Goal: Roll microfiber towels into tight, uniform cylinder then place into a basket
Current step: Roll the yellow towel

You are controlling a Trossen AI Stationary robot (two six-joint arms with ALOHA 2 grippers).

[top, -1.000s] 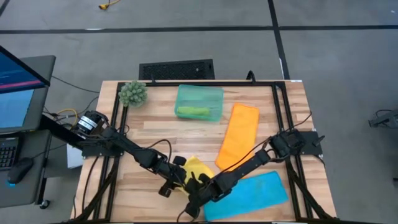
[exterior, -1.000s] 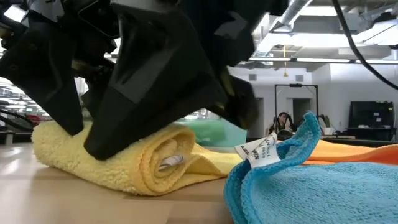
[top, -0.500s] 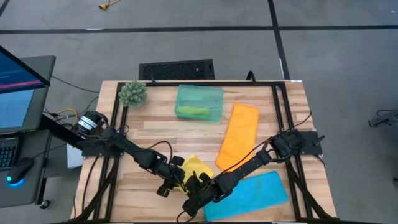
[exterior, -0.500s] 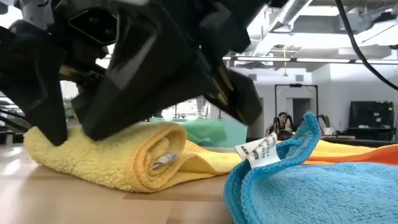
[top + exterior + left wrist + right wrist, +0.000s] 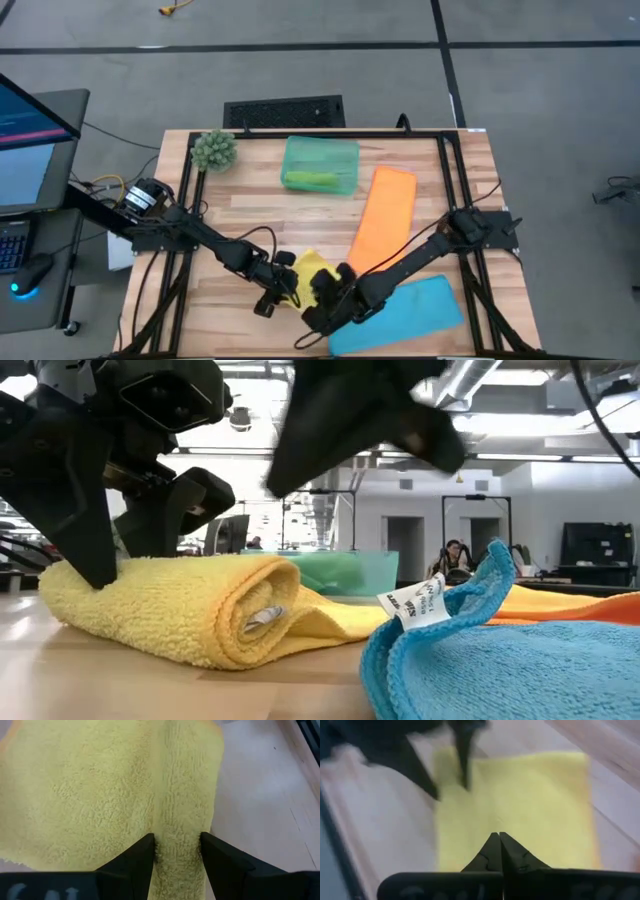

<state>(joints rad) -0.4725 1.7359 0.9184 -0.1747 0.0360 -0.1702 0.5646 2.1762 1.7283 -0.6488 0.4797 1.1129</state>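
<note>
While both arms meet at the yellow towel:
High: yellow towel (image 5: 312, 268) near the bench (image 5: 240, 205) front, well before the basket (image 5: 320, 165).
Low: left claw (image 5: 120, 525) presses its roll.
Left wrist: fingers (image 5: 135, 860) spread, straddling the roll's ridge.
Right wrist: right claw (image 5: 498, 845) closed, empty, above the towel.

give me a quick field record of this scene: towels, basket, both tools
yellow towel: partly rolled, roll at near table edge
left tool: open, fingers straddling the yellow roll
right tool: shut, raised above the yellow towel, holding nothing
blue towel: flat, near right corner, one corner flipped up
orange towel: flat, unrolled, right of centre
basket: far side of table, a green roll inside
plant ball: far left corner
</note>
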